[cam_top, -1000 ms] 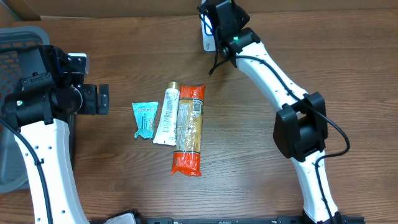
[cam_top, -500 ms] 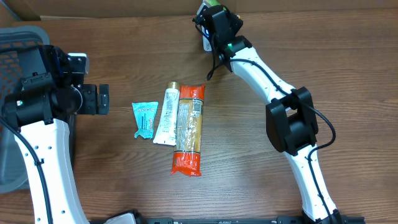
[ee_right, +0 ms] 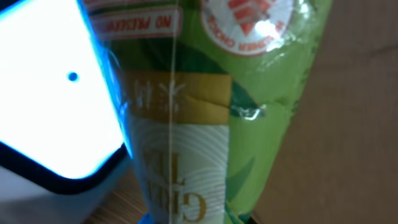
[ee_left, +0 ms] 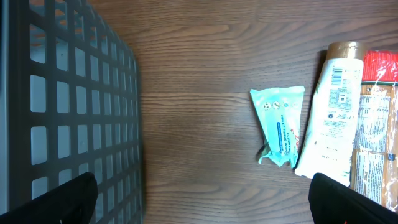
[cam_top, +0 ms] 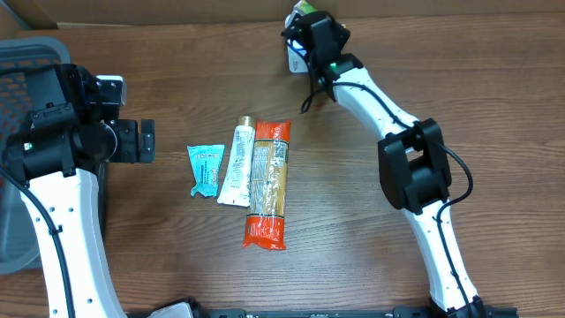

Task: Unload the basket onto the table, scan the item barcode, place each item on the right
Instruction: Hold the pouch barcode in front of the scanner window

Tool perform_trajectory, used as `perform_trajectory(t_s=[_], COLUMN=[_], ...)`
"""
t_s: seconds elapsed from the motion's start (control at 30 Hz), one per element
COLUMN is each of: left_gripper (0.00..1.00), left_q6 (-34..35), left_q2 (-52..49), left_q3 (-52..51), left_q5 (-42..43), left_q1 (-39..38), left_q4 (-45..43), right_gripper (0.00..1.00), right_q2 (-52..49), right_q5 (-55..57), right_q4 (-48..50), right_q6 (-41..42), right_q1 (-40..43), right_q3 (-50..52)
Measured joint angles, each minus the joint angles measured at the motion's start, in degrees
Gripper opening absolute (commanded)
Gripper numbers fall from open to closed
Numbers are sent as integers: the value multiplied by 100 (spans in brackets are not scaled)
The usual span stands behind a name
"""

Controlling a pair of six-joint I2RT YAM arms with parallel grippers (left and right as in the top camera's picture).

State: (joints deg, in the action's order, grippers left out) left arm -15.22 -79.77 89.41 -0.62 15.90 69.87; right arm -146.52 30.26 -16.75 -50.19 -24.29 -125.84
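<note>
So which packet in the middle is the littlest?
The teal packet at the left end; the white tube and orange-ended packet beside it are both longer.

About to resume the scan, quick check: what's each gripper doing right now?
Left gripper: open, holding nothing.
Right gripper: shut on the green packet.

Soft, even light falls on the wooden table (cam_top: 353,221), and shadows are faint. Right against the right gripper (cam_top: 300,19), a green packet (ee_right: 249,93) is blurred, too close to focus. Beside it a white screen (ee_right: 50,93) glares, blown out and fringed blue. Ahead of the left gripper (ee_left: 208,205) the wood is sharp with a pale sheen, and its fingertips (ee_left: 62,199) are dark blurs.
</note>
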Motion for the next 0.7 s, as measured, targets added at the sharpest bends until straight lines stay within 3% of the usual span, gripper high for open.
perform_trajectory(t_s=[0.47, 0.7], left_gripper=[100, 100], left_q6=[0, 0], left_q2=[0, 0], left_q3=[0, 0], left_q5=[0, 2], left_q1=[0, 0], left_q4=[0, 2], right_gripper=[4, 4], right_q2=[0, 107], right_q5=[28, -63], right_q4=[87, -461], right_q6=[-579, -103], right_q1=[-20, -127], right_q3=[0, 0])
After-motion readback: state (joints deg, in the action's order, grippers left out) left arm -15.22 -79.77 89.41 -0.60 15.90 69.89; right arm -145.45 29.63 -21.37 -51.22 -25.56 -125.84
